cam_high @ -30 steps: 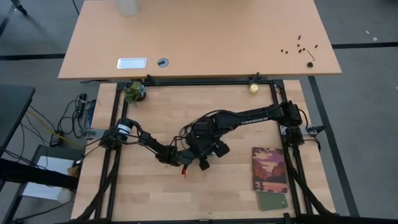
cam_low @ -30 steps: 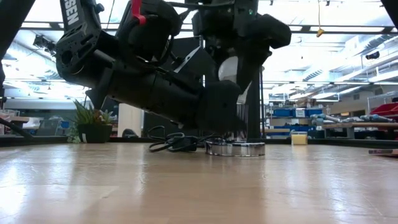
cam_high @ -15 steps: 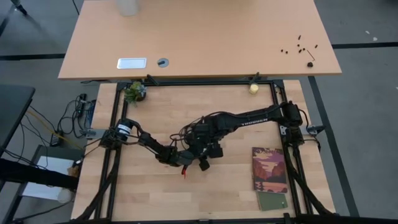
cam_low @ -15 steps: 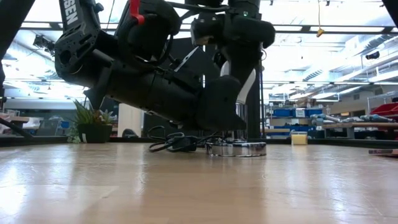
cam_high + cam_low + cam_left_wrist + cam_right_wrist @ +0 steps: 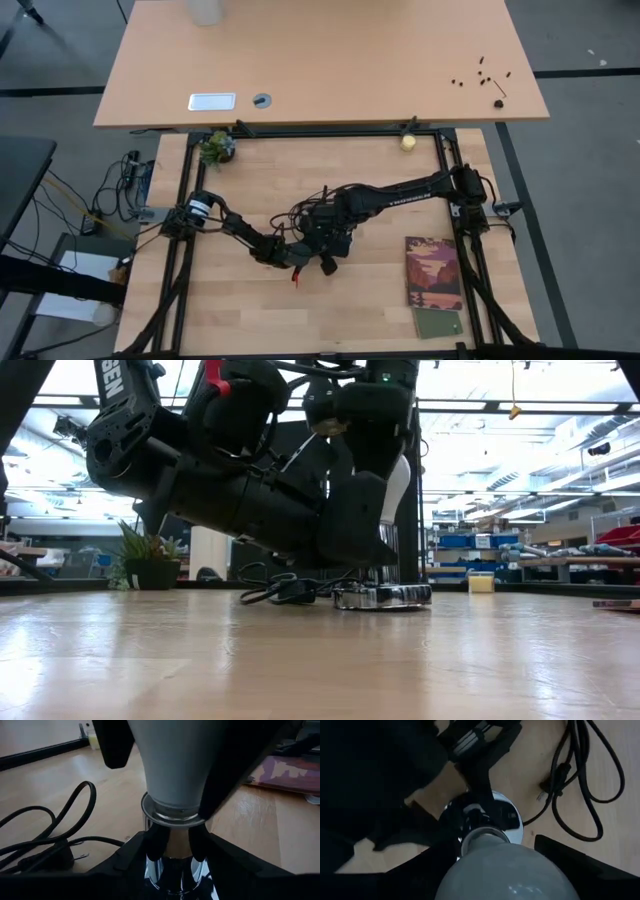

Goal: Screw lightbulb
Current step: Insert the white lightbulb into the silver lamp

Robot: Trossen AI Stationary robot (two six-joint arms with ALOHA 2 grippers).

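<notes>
The white lightbulb [image 5: 172, 765] stands upright, its screw base in the collar [image 5: 172, 815] of a chrome socket [image 5: 485, 817] that sits on a round base [image 5: 385, 597] at the table's middle. My left gripper [image 5: 172, 847] comes in low from the left and is shut on the socket below the collar. My right gripper [image 5: 492, 845] hangs over the bulb, pointing down, shut on its glass. In the high view both grippers [image 5: 322, 245] crowd together and hide the bulb. My left gripper pinches the socket's chrome stem [image 5: 172, 852] between its two fingers [image 5: 152, 845], just under the collar. The fingers come nearly level from the table's left. The socket stands on its base on the table. My right gripper holds the bulb's wide glass body [image 5: 505, 870] between its two fingers [image 5: 570, 860], one on each side. The fingers come from above, pointing down. The bulb stands upright with its neck in the socket's collar.
The socket's black cord [image 5: 590, 785] lies looped on the table beside the base. A picture booklet [image 5: 433, 272] and a green card [image 5: 438, 323] lie at the near right. A small plant [image 5: 215, 148] and a yellowish ball [image 5: 408, 142] sit at the far edge.
My right gripper has rolled about its downward-pointing axis over the socket, staying on the bulb and keeping its place. My left gripper has held still on the socket.
</notes>
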